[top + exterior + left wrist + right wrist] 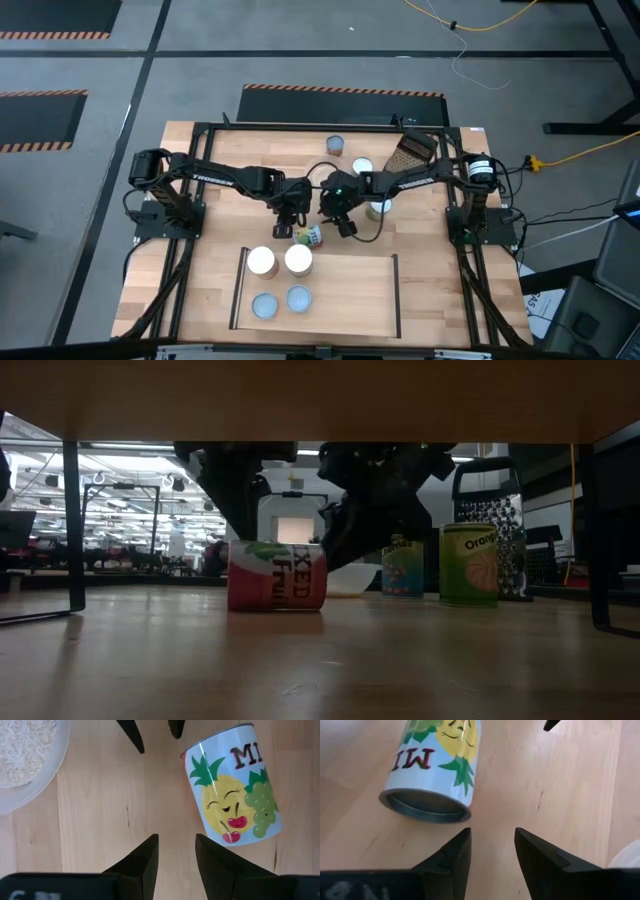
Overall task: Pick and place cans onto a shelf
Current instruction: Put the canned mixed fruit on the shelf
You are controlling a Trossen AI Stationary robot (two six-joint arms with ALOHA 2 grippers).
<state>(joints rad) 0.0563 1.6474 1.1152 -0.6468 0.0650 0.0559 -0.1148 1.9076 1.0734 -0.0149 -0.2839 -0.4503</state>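
Fallen fruit can (277,575) lies on its side on the desk (420,280), just beyond the shelf's (350,295) far edge, nearest the low camera. Left gripper (287,226) and right gripper (342,222) both hover close over it, one to each side; each wrist view shows its fingers (131,865) parted with nothing between them, the can lying beside rather than inside the gap.

Progress, as judged: four cans (280,281) stand on the shelf's left half, the right half bare. Left to place: the tipped can, plus three upright ones (357,168) farther back.

One rear can is partly hidden under the right arm. Bowl of grains (25,755) is cut off at the left wrist view's edge.
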